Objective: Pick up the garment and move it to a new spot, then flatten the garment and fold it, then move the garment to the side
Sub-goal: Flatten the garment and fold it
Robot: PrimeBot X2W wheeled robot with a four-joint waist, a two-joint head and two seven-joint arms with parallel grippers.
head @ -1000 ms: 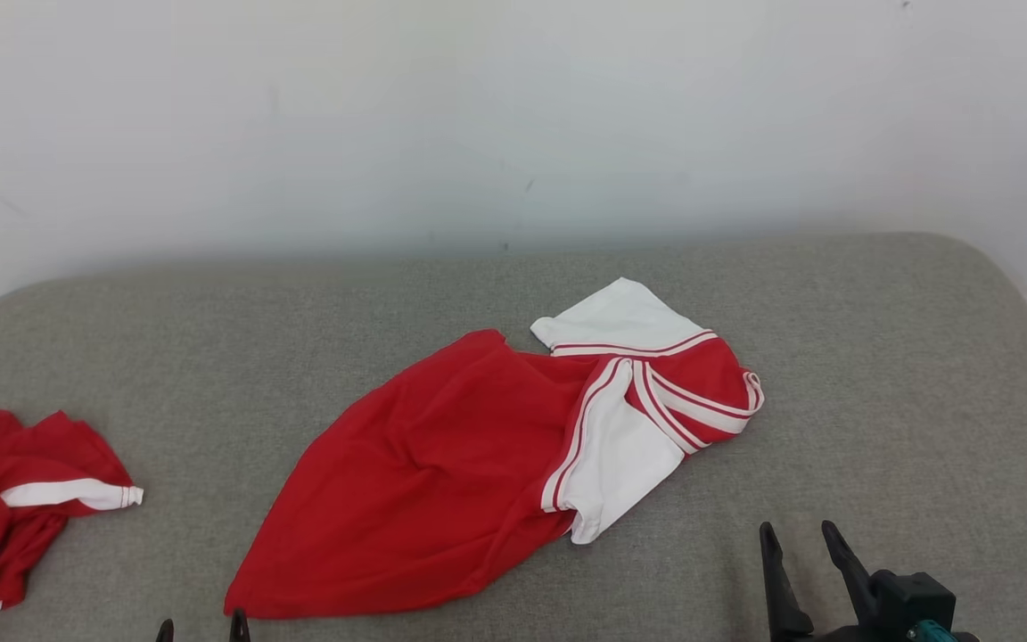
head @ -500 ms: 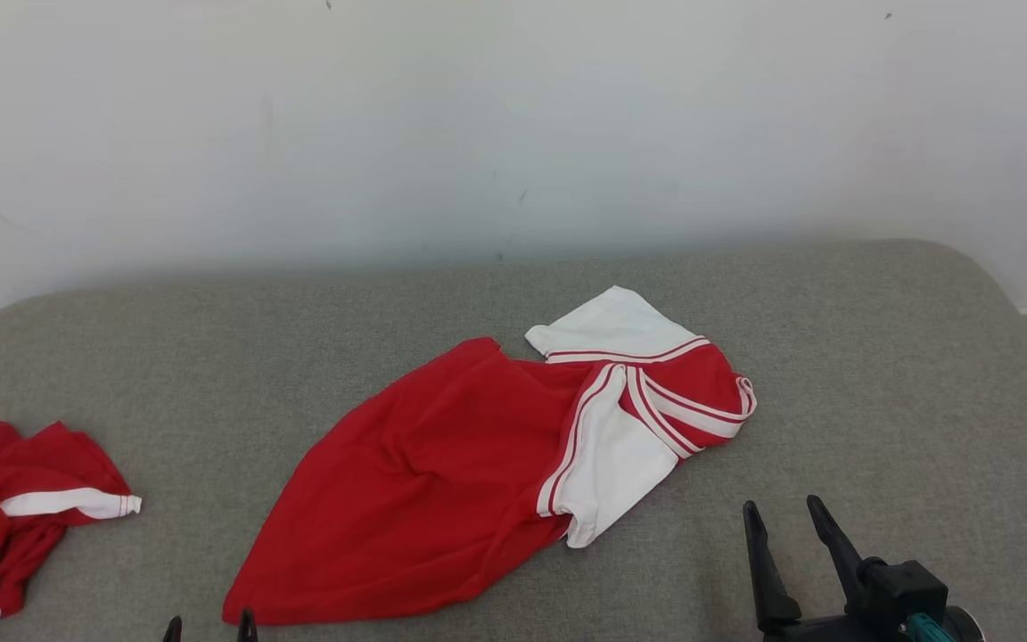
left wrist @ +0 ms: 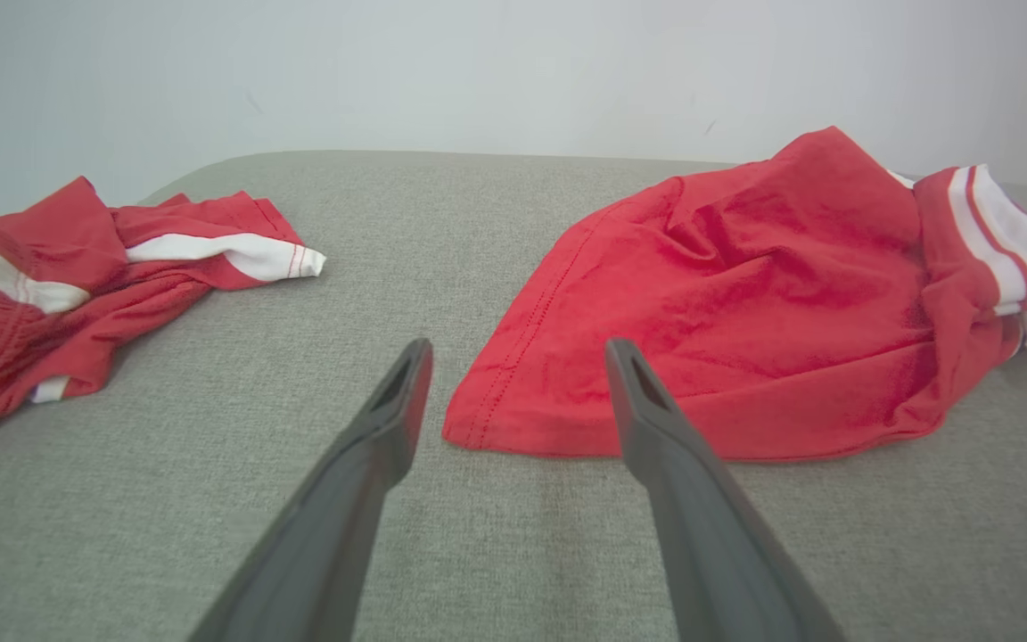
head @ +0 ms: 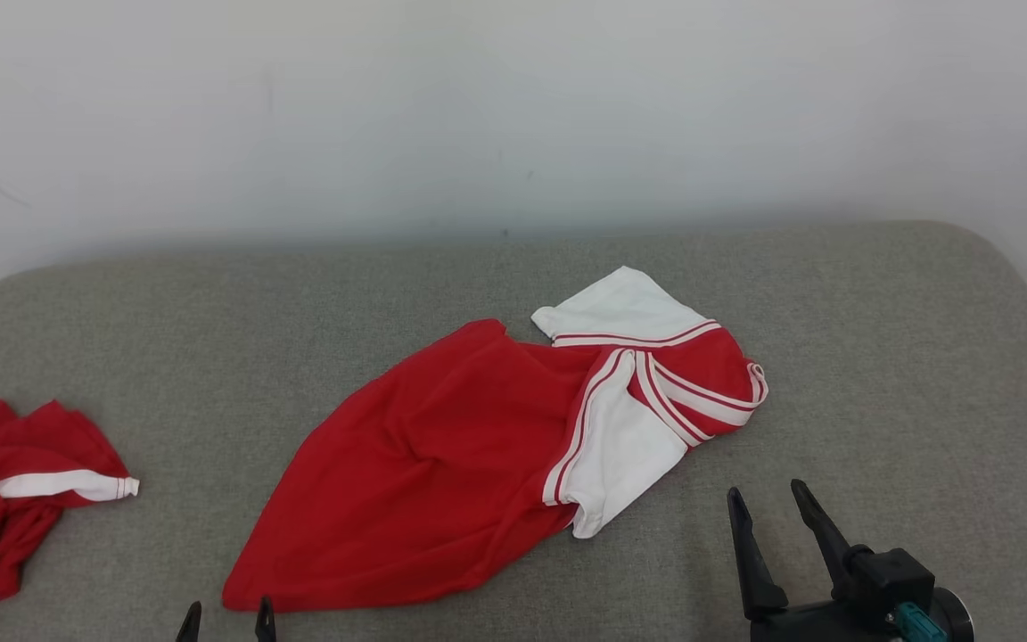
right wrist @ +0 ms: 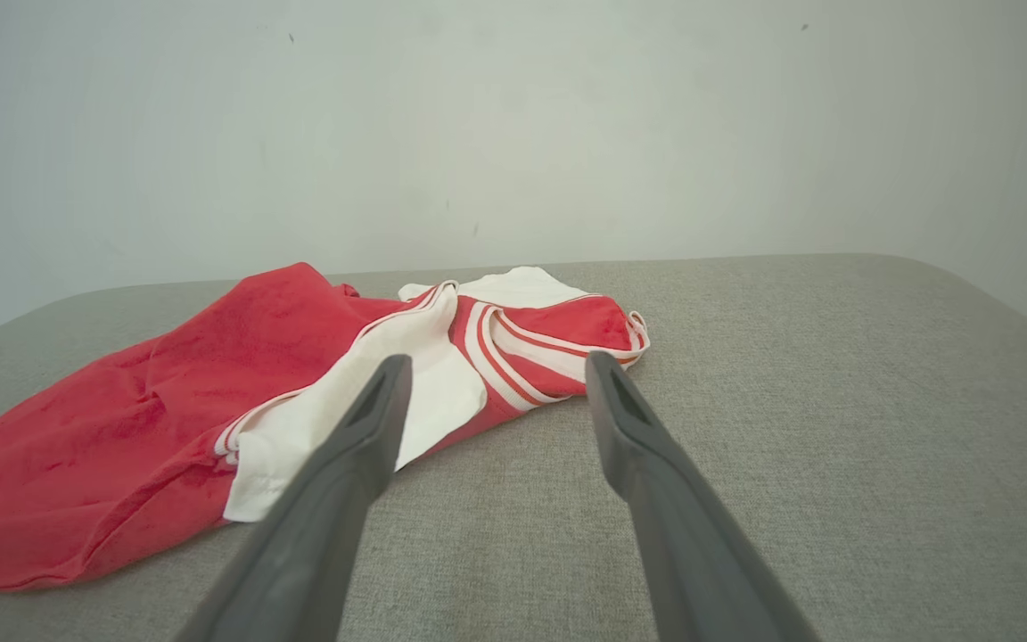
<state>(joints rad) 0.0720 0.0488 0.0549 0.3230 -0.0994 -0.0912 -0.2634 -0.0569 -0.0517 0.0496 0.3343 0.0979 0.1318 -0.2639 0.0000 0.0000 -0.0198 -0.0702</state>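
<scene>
**Head view**
- Item: red short-sleeved fabric jersey with white striped sleeves and collar, lying crumpled near the middle of the grey woven-fabric padded surface
- Long axis: diagonal, from the red hem corner at near left to the striped collar end at far right
- Left hand: two dark fingertips at the bottom edge, spread, just beside the hem corner
- Right hand: near right, fingers spread and empty, near the lower white sleeve and off to its right
- Second item: crumpled red-and-white garment at the far left, well apart from the jersey
- Backdrop: plain white wall

**Left wrist view**
- Left hand: fingers apart, nothing between them
- The hem corner lies just ahead, in line with the gap
- The jersey runs away up and to the right
- The garment lies off to the left

**Right wrist view**
- Right hand: spread, empty
- The jersey stretches ahead and to the left
- The collar end lies ahead, between the fingertips' lines
- The white sleeve lies beside the left finger

**Assessment**
- Each hand faces its own end of the axis
- The left hand is nearer the hem and the right hand nearer the sleeve, so a lift from both ends looks the likely pickup
</scene>
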